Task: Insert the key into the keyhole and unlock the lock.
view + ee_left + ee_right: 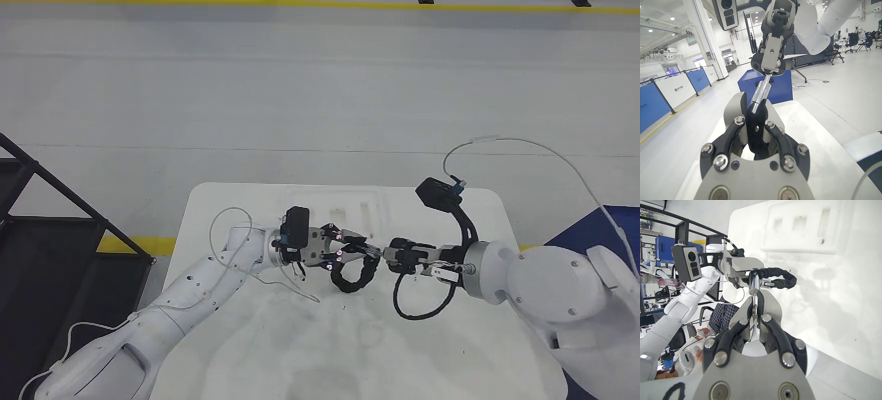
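Clamping the cable lock [785,279] by its black sleeve, the left gripper [753,106] aims the chrome cylinder [760,96], long axis running gripper to gripper, at the right gripper [770,66]. That gripper pinches the key [768,76], whose blade meets the keyhole end. Both hang above the white table [250,360]. A foam tray [370,205] lies beyond, and blue barriers [696,79] stand farther off.

Arm shells [200,295]: white, smooth, rounded.
Left gripper [753,108]: grey plate, black links, silver screws.
White cable [545,148]: thin, upper right.
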Robot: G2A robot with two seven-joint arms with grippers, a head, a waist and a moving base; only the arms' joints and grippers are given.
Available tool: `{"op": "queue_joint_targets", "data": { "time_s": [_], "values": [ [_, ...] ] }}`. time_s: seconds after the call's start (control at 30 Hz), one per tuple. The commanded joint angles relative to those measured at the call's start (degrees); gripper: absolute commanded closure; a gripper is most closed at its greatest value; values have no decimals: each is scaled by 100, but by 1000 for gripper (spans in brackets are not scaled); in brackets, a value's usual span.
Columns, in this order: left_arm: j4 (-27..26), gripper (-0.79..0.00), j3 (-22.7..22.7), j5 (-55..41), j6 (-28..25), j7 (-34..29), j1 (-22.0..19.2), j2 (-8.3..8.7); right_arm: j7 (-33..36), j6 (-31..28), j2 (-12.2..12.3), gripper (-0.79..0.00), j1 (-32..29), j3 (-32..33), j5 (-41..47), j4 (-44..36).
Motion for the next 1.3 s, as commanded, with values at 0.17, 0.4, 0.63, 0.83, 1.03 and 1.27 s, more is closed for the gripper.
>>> {"op": "queue_joint_targets", "data": {
  "time_s": [0.17,0.4,0.63,0.83,1.03,1.27],
  "values": [
    [-21,0,5,-31,-45,-46,-9,-6,-53,53,-7,0,111,-158,42,82],
    [-15,0,-4,-63,-86,-86,2,-7,-175,102,-37,-111,203,-236,142,154],
    [13,0,-21,-349,-254,-255,39,-14,-254,-129,-40,-785,219,-159,263,202],
    [137,0,-147,-1072,-770,-770,51,1,-188,-1288,29,-785,237,10,-159,170],
    [-27,0,-83,-1766,-989,-1588,-56,117,45,-2603,122,-785,-86,374,-146,322],
    [-573,0,486,-3164,-989,-2961,-426,432,58,-4043,211,-785,-596,663,-429,358]
  ]
}}
